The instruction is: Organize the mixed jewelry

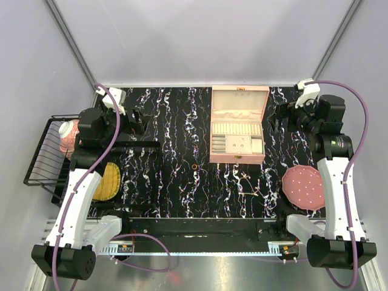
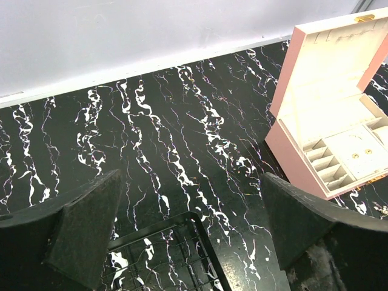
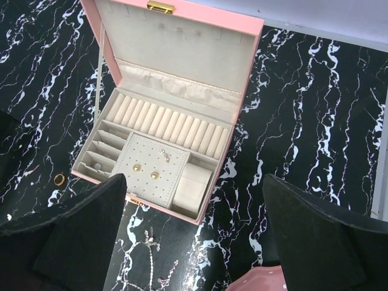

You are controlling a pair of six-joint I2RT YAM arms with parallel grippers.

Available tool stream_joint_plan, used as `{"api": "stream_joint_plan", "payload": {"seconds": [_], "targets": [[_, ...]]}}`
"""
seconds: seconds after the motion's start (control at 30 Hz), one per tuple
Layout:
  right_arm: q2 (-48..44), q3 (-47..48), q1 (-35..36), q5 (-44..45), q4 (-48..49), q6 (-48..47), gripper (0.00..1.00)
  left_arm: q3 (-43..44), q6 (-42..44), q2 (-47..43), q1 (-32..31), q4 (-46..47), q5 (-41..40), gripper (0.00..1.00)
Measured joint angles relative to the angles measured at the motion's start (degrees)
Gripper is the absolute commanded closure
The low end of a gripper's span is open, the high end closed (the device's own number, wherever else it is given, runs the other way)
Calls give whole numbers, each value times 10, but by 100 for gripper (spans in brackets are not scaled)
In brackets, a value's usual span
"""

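Note:
A small gold-orange ring [image 1: 194, 166] lies on the black marbled table off the front left corner of the open pink box [image 1: 237, 124]. It also shows in the right wrist view [image 3: 59, 179]. A thin pale chain strand [image 1: 248, 185] lies loose near the box's front right corner, and it appears in the right wrist view too [image 3: 148, 254]. The box [image 3: 170, 54] holds two gold studs [image 3: 137, 167] and a tiny silver piece on its dotted pad. My left gripper [image 1: 138, 121] is open and empty, left of the box. My right gripper [image 1: 280, 118] is open and empty, right of the box.
A round pink dotted disc [image 1: 305, 187] lies at the right front. A black wire rack [image 1: 45, 160] holding a white-pink item stands at the left edge, its corner under my left gripper [image 2: 176, 254]. A yellow pad [image 1: 108, 180] lies beside it.

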Motion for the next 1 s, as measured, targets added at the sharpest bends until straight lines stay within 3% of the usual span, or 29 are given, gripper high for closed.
{"api": "stream_joint_plan", "payload": {"seconds": [0.37,0.67,1.0], "targets": [[-3,0,1,-44,-45,-26,0,0,23,0,-19,-8,12,1],[-3,-12,26,-59,-135,-109,0,-6,87,1,-86,-56,23,1],[34,-153,165,5,-200,-223,21,-48,136,12,-121,-90,20,1]]}}
